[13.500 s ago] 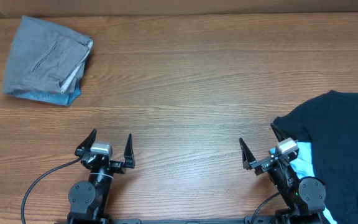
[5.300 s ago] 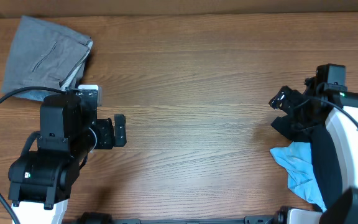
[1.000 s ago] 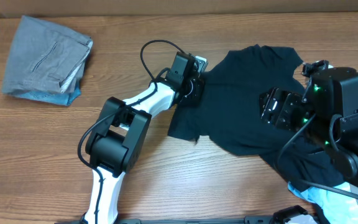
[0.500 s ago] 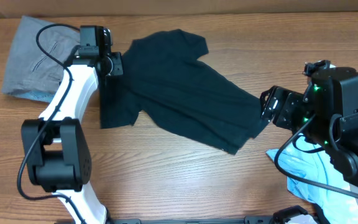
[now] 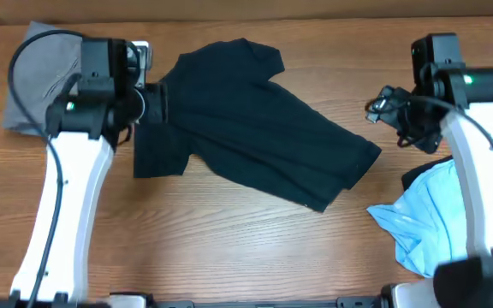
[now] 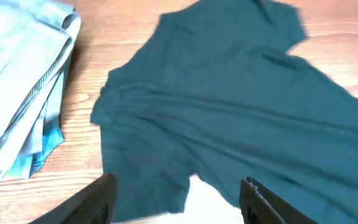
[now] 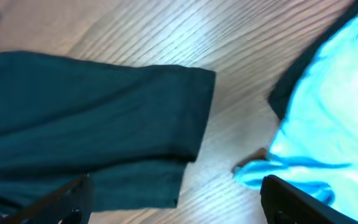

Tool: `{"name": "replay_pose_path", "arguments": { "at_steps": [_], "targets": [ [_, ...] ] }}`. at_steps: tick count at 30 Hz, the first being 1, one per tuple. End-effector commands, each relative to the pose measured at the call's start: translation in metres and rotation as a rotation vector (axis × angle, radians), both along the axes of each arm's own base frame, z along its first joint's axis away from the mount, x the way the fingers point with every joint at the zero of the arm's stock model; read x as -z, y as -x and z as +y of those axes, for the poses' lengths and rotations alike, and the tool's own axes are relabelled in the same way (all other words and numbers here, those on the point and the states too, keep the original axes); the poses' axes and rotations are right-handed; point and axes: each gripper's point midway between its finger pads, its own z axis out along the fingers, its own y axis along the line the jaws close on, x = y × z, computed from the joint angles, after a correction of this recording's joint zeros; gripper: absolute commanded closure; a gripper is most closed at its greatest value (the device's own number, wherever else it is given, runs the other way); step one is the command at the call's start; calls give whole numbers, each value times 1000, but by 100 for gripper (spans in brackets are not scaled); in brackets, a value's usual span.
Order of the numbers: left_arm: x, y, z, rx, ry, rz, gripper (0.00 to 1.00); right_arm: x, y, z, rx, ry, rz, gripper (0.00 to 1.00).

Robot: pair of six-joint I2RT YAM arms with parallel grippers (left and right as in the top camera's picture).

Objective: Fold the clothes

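One black short-sleeved cloth T-shirt (image 5: 246, 120), rumpled and unfolded, slanting across wooden table (image 5: 255, 248). Left gripper (image 5: 157, 103) over the T-shirt's sleeve side, jaws spread with nothing between them. From the left wrist, fingertips apart above the dark cloth. Right gripper (image 5: 382, 104) beside the T-shirt's opposite edge, clear of it, jaws likewise wide apart and empty. Folded grey garment (image 5: 24, 81) with a blue layer beneath, just beyond the T-shirt's sleeve side. Crumpled light blue garment (image 5: 426, 222) past the T-shirt's opposite edge, not touching it, lying partly over another dark cloth (image 5: 416, 175).
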Motion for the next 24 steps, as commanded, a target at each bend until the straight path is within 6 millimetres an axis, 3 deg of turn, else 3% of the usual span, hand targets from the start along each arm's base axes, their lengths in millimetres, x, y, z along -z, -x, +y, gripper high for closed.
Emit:
{"name": "replay_pose_path", "arguments": {
  "at_steps": [1, 7, 11, 24],
  "targets": [
    [-20, 27, -24, 78, 2, -10, 31, 46, -19, -12, 5, -77, 104, 12],
    [-6, 47, -43, 111, 9, 86, 28, 120, -31, -28, 13, -107, 259, 21],
    [-5, 49, -45, 101, 20, 95, 27, 158, -41, -30, 16, -114, 296, 31],
    [-6, 47, -45, 100, 20, 84, 20, 209, -30, -21, 2, -145, 307, 40]
  ]
}}
